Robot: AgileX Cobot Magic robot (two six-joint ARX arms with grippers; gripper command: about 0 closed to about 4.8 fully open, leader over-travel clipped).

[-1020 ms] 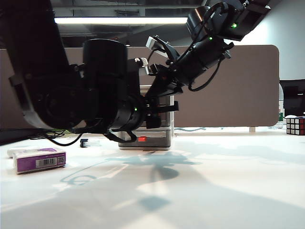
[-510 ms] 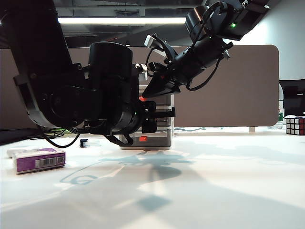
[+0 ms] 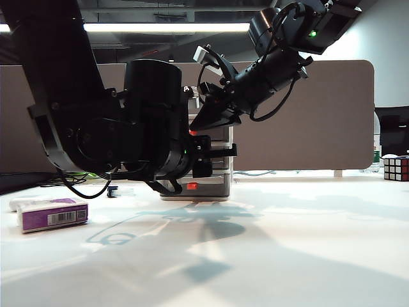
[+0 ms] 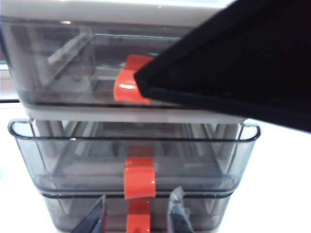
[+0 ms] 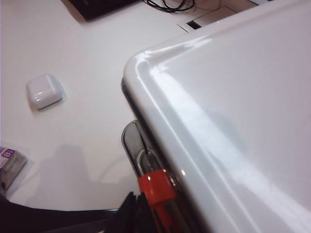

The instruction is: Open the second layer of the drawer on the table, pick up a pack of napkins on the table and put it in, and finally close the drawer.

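Left end effector (image 4: 137, 221): low at the drawer front, its two fingertips either side of a red tab strip at the bottom tier; a gap shows between them, so it looks released, gripping nothing I can make out.
Right end effector (image 3: 214, 115): up above the cabinet's top edge, well over the left one; its fingers are clenched shut on nothing.
Drawer (image 4: 131, 53): straight ahead of the left end effector, three smoky tiers in a pale frame.
Second layer of the drawer (image 4: 133, 155): just above the left fingertips, pulled out a little proud of the tier over it; its red tab (image 4: 140, 177) sits right above the gap between the fingers.
Pack of napkins (image 3: 52, 214): flat on the bench (image 3: 287, 256), well apart from both end effectors, out to the left arm's outer side.
Handling, drawer: light, stiff plastic, probably slides easily; take the tab, or hook the front lip.
Handling, pack: I'd judge it light and soft, its film slippery; pinch across the narrow sides, gently.
Small white case (image 5: 43, 91): on the bench beside the cabinet, not wanted.
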